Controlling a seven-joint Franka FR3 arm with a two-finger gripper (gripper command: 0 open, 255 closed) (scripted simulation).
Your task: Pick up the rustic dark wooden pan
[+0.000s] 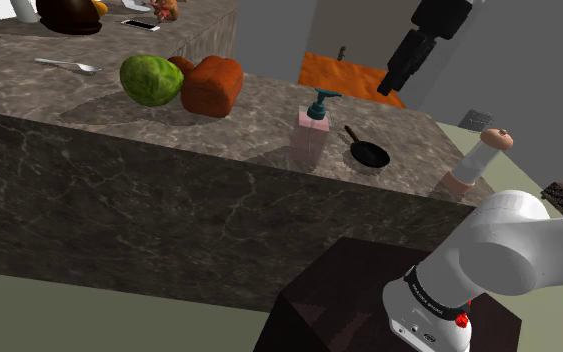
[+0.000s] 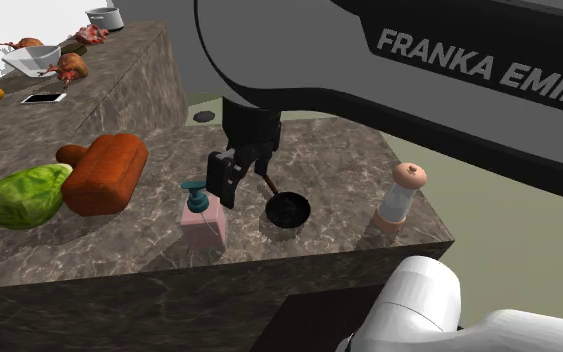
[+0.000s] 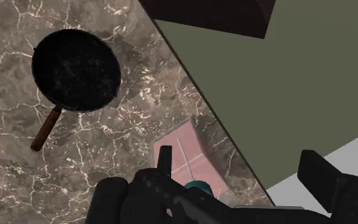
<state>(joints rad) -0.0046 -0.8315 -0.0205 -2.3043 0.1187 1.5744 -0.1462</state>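
A small round dark pan [image 1: 369,154] with a thin brown handle lies on the marble counter [image 1: 119,115], close to the front edge. In the second exterior view the pan [image 2: 288,210] sits just right of a pink soap dispenser [image 2: 202,224]. My black gripper [image 1: 390,86] hangs in the air above the counter, apart from the pan. It stands open with nothing between its fingers [image 3: 165,163]. In the wrist view the pan [image 3: 75,69] lies ahead and to one side of the gripper [image 3: 244,173], with the dispenser [image 3: 187,159] directly below it.
On the counter stand a pepper mill [image 1: 475,160] near the corner, a reddish loaf [image 1: 212,86], a green cabbage [image 1: 150,80] and a spoon [image 1: 69,66]. A farther counter holds bowls and food. The counter edge [image 3: 196,95] drops to a green floor.
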